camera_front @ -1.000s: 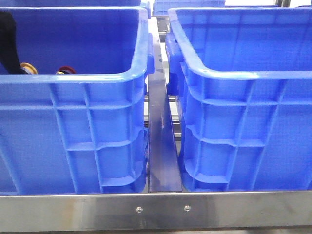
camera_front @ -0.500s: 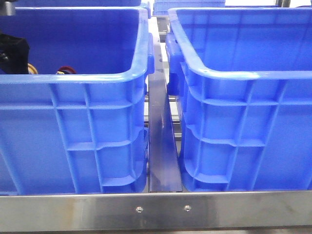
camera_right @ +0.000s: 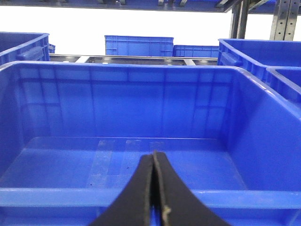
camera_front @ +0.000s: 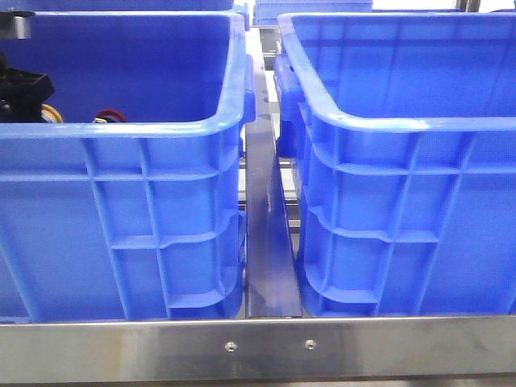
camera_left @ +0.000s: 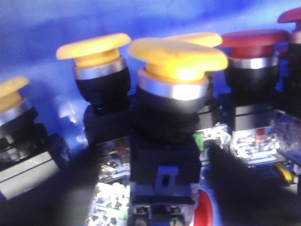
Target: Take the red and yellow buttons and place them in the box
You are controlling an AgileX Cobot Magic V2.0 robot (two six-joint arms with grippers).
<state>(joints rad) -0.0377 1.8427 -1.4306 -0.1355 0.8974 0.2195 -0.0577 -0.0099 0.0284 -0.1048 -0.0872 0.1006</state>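
Several mushroom-head push buttons stand in the left blue bin. In the left wrist view a yellow button with a black body stands closest, between my left gripper's dark fingers. My left gripper is open around its body, with a gap on each side. A red button stands beside it. In the front view my left gripper is low inside the bin at the far left, next to a yellow cap and a red cap. My right gripper is shut and empty in front of a bin.
More yellow buttons and another red cap crowd around the near one. The right blue bin holds nothing that I can see. A metal rail runs between the bins. More blue bins stand behind.
My left gripper has sunk lower into the left bin, towards the buttons. The right arm has not moved.
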